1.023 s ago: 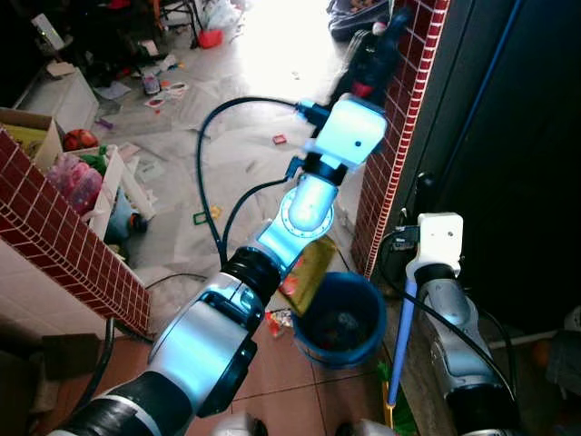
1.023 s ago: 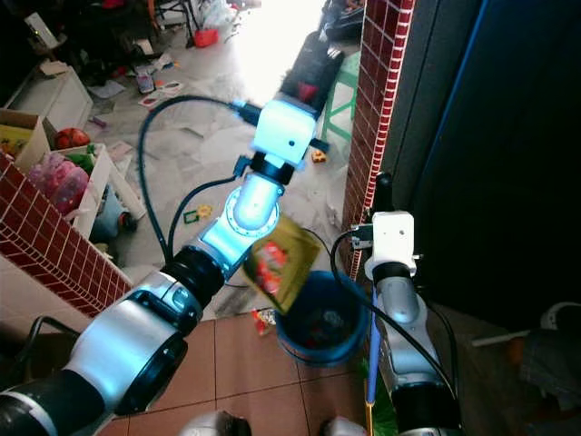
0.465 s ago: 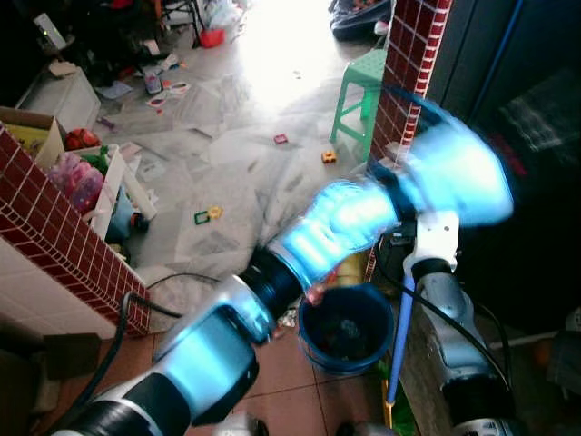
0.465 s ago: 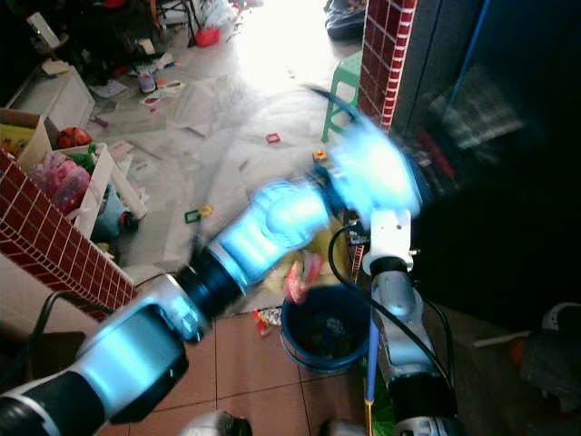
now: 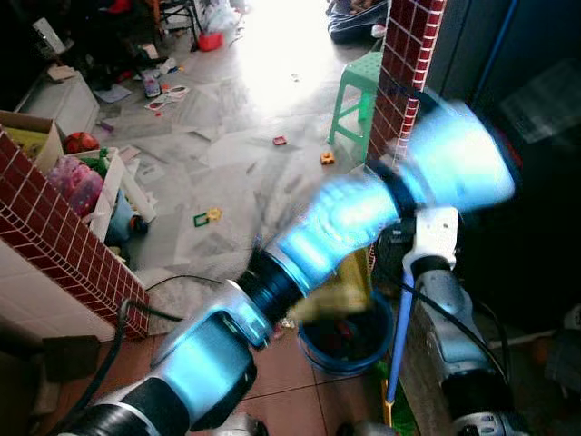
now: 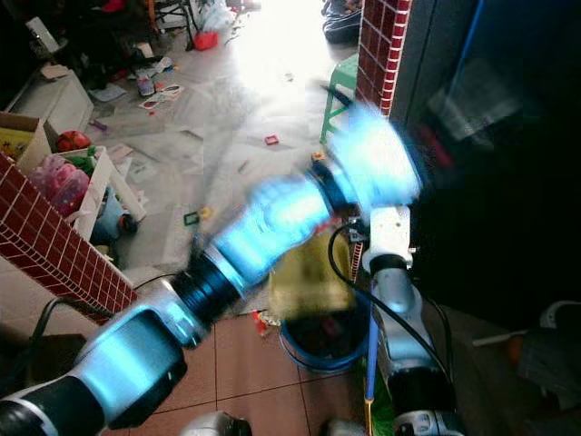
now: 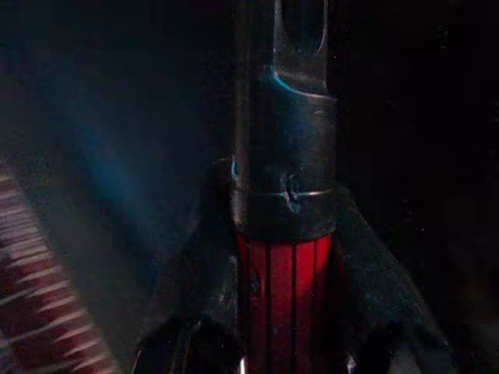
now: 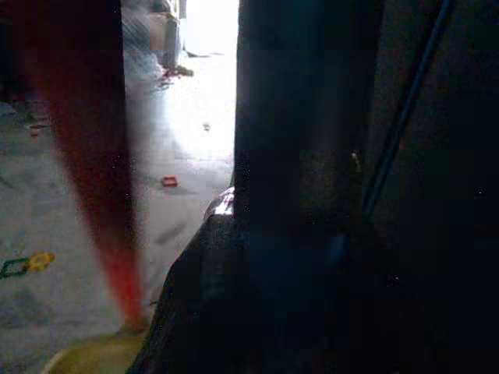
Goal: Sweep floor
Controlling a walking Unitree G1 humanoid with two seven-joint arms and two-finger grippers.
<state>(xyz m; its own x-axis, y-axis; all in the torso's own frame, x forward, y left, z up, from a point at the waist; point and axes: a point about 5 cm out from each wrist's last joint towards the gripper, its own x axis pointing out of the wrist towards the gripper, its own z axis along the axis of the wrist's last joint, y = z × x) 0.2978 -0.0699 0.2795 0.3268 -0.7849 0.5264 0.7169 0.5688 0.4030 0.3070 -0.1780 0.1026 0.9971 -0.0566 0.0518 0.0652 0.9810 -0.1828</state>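
The left arm is stretched out across the middle of the head views and it's badly motion-blurred, just a bright silvery-blue smear running up toward the brick pillar. Below it hangs a yellow dustpan, also blurred, sitting right over the blue bucket on the terracotta tile floor. The bucket has dark stuff in it, too murky to say what.

In the left wrist view the left gripper is closed around a red-and-black handle, with the black fingers hugging it on both sides. Everything else there is very dark.

The right arm sits low at the right, next to a blue pole that stands upright just beside the bucket. The right gripper shows in its own wrist view as a dark mass around something bluish, but whether it's open or clamped can't be made out from that.

Further back, the pale floor is littered with small toy bits, with a green plastic stool by the pillar and a cardboard box of toys off to the left behind a low brick wall
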